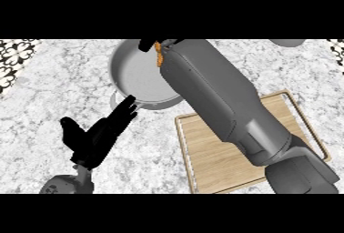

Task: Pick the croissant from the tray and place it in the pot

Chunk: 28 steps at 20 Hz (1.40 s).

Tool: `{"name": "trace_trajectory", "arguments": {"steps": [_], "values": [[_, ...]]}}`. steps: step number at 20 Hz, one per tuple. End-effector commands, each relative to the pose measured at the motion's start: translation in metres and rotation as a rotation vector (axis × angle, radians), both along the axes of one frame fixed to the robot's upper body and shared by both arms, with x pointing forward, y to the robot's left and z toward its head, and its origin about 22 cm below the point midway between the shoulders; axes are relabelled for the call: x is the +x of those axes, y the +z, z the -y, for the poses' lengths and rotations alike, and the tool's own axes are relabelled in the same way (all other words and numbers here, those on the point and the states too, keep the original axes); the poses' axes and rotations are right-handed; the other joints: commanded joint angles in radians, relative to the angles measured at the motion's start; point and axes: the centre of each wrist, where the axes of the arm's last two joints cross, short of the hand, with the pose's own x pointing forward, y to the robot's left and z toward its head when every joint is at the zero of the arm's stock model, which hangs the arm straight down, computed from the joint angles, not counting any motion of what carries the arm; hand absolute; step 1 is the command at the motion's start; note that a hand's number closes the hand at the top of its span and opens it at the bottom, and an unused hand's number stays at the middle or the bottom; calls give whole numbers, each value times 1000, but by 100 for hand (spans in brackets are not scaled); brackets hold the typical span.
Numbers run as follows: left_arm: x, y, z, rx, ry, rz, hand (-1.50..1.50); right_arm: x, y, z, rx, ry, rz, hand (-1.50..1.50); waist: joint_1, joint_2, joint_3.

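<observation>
A grey pot (138, 73) stands at the back of the counter, its inside bare where it shows. My right forearm reaches from the lower right across the wooden tray (218, 164) to the pot's far rim. Only a bit of my right hand (149, 44) shows past the wrist there, and a sliver of the orange-brown croissant (159, 53) peeks out beside it, over the pot. My left hand (101, 134) rests at the lower left with fingers straight, their tips near the pot's near rim.
The tray's bare wood lies under my right forearm. A grey round object (290, 42) sits at the back right edge. Patterned tiles (15, 57) line the far left.
</observation>
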Motion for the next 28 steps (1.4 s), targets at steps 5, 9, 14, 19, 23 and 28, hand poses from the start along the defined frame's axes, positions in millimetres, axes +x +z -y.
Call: {"name": "trace_trajectory", "arguments": {"steps": [5, 9, 14, 19, 23, 28], "values": [[0, -5, 3, 4, -43, 10, 0, 20, -31, 19, 97, -31, -10, 150, 44, 21, -1], [1, 7, 17, -11, -75, 20, 0, 26, -41, 28, 182, -88, -62, 150, 75, 24, 0], [3, 5, 21, -7, -91, 30, 0, 26, -45, 39, 442, -89, 2, -150, 90, 34, 3], [6, 3, 17, 5, -87, 24, 0, 28, -46, 44, 528, -49, 66, -150, 83, 35, 3], [9, 10, 29, -21, -91, 33, 0, 27, -64, 52, 560, -69, 164, -150, 87, 30, 3], [5, 0, 13, -5, -50, 11, 0, 31, -78, 57, 517, -144, 235, -150, 64, 19, 1]]}}
